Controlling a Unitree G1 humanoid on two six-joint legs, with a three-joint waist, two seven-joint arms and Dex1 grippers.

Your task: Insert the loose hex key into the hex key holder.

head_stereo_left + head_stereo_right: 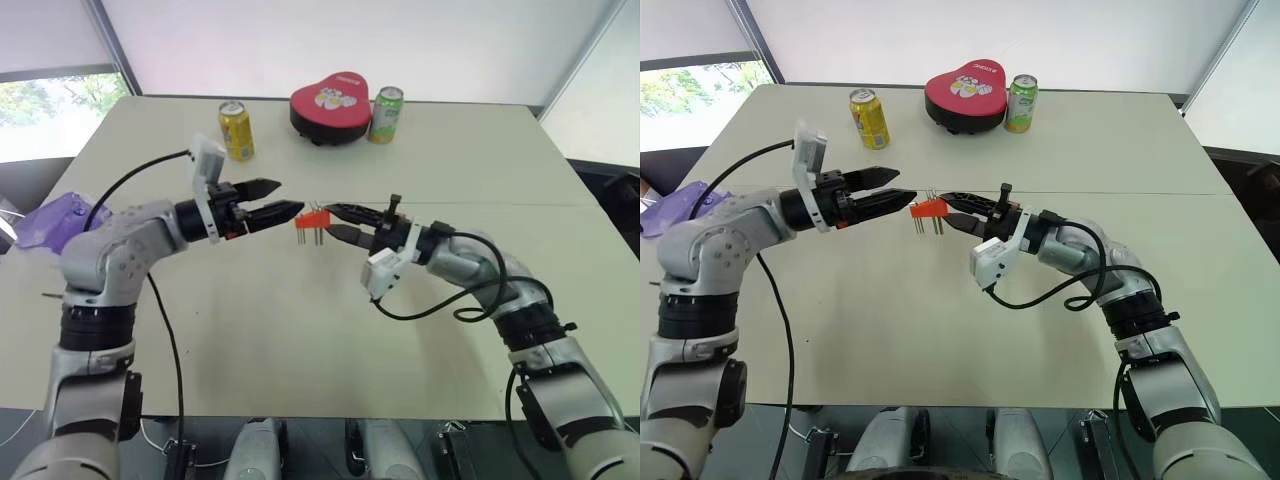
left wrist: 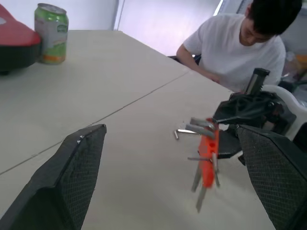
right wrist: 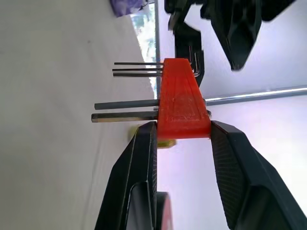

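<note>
Right hand (image 1: pixel 338 222): I have it raised over the middle of the tabletop (image 1: pixel 300 340), its two fingers clamped on one end of the hex key holder (image 1: pixel 313 220).
Hex key holder: held clear of the tabletop, orange-red block with its thin metal keys hanging downward; my right wrist view shows the block pinched between both pads.
Left hand (image 1: pixel 280 200): level with the holder, fingers spread wide, empty; the lower fingertip sits just beside the holder's free end, and I can't tell whether it touches.
Loose hex key (image 2: pixel 184 131): I see none lying on the tabletop.
Far edge: yellow can (image 1: pixel 236 130), red heart-shaped tin (image 1: pixel 330 103), green can (image 1: pixel 386 114) in a row.
Beyond the tabletop: a person in a white shirt (image 2: pixel 235 45), seated.
</note>
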